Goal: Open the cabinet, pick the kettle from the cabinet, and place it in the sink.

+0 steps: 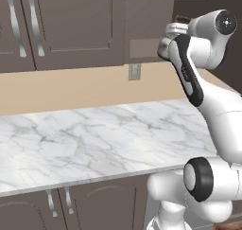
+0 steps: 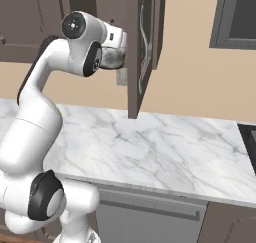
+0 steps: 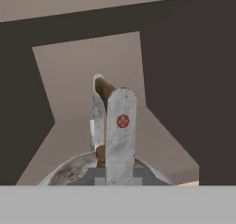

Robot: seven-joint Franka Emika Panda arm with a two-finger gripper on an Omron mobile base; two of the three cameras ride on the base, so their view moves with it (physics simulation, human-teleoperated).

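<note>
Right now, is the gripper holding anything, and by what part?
Yes. The gripper is shut on the kettle, pinching the white side bracket of its handle between the fingers, at the open cabinet.

The white marble desk [image 1: 94,134] spans the middle of both base views, its veined top bare; the black sink [image 2: 250,142] cuts its far-right edge.

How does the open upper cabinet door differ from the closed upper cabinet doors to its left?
The open door stands swung out, edge-on over the counter; the closed doors lie flat against their cabinets. Beside the open door, the gripper is shut on the kettle; nothing is near the closed ones. Both are dark brown with long silver handles.
</note>
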